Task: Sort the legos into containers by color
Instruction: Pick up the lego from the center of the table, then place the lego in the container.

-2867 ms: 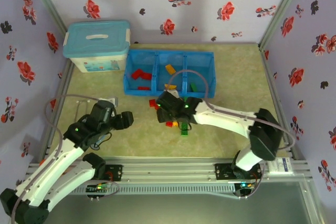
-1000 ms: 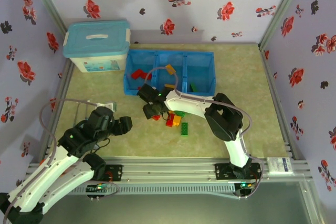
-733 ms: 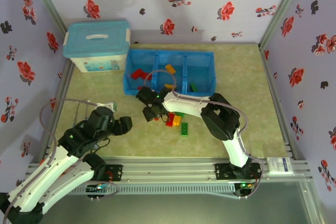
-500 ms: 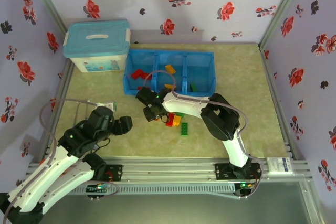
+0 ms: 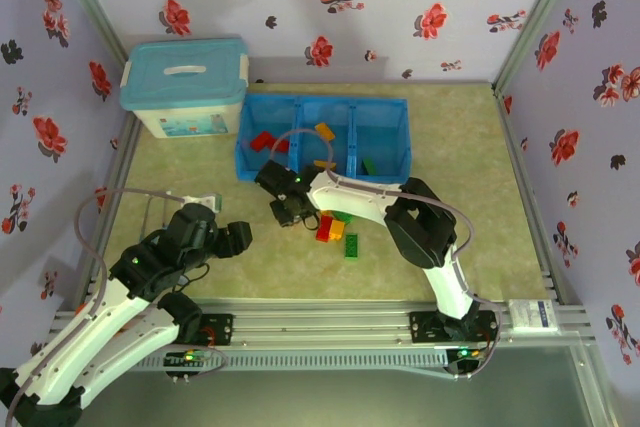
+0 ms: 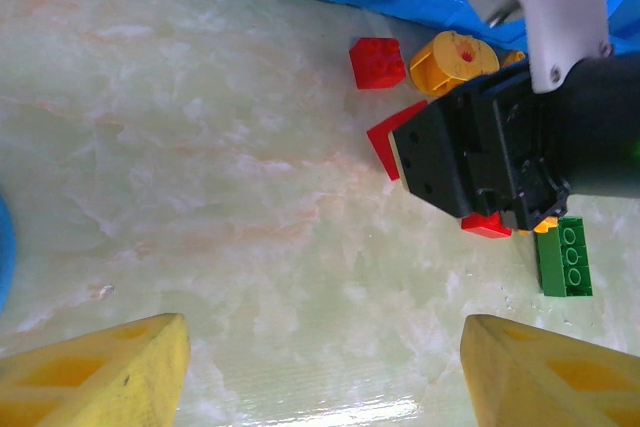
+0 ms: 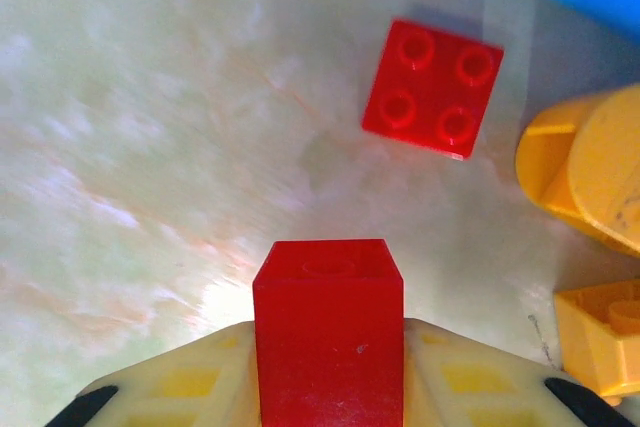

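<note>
The right arm has swung left off the middle of the pile and its jaws have come together: the right gripper (image 5: 286,210) is now clamped on a red brick (image 7: 328,325), squarely between the pads, low over the mat just near of the blue tray (image 5: 322,100). I'd say the lift comes next, and it wants to go straight up first, because a loose four-stud red brick (image 7: 432,87) and the yellow ring (image 7: 590,182) sit just beside the grip on the far side. Then it's a short carry over the tray's near wall into the left compartment (image 5: 262,142), where reds already lie. There's open mat to the left. The left gripper (image 6: 320,377) waits near-left with its fingers spread and nothing between them, well apart. The white box (image 5: 185,82) stands far-left, beside the tray.
</note>
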